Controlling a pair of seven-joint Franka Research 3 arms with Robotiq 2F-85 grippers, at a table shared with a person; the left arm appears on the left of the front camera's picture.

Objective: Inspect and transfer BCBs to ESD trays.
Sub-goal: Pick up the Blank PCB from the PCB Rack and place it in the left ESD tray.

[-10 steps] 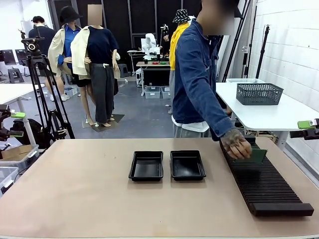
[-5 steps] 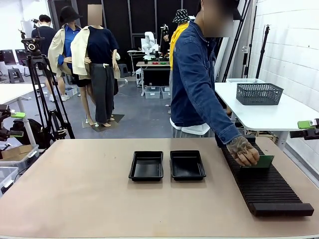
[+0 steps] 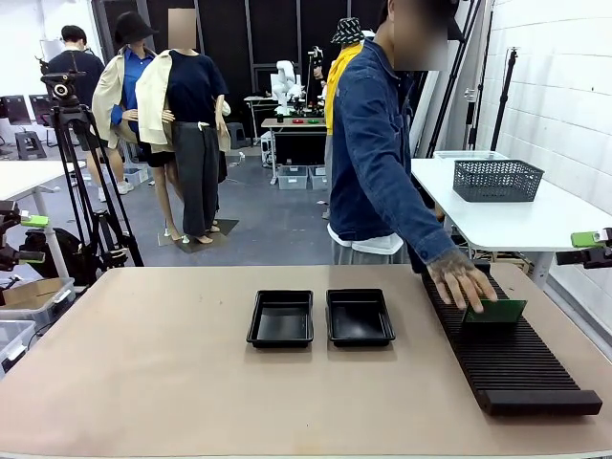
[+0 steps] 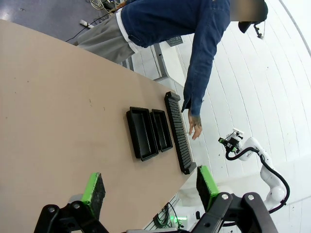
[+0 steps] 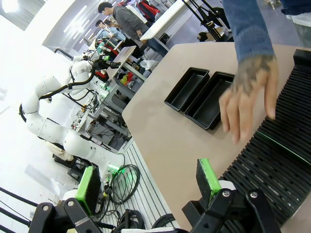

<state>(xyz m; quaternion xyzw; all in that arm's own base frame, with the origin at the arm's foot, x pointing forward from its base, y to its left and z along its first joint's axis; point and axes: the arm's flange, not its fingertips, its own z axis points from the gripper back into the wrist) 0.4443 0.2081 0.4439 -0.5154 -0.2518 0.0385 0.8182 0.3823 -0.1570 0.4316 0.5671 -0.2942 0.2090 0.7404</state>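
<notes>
Two black ESD trays (image 3: 280, 318) (image 3: 359, 316) sit side by side at mid table, both with nothing in them. One green BCB (image 3: 495, 311) stands on edge in the ribbed rack (image 3: 512, 359) at the right, with the person's hand (image 3: 462, 277) spread over its top. My left gripper (image 3: 33, 239) hangs open off the table's left edge; my right gripper (image 3: 591, 247) hangs open off the right edge. The left wrist view has its fingers (image 4: 92, 187) wide apart, far above the trays (image 4: 142, 133). In the right wrist view the open gripper (image 5: 148, 182) looks down on the rack (image 5: 272, 165) and the hand (image 5: 248, 94).
A person in a denim jacket (image 3: 378, 163) stands at the table's far side, reaching to the rack. A grey mesh basket (image 3: 497, 180) rests on a white side table behind. A camera tripod (image 3: 81, 182) stands off the left. The brown tabletop (image 3: 143, 363) is bare left of the trays.
The person's hand carried the green board a little nearer along the rack and stood it in a slot; the fingers now spread above it. Neither arm moved.
</notes>
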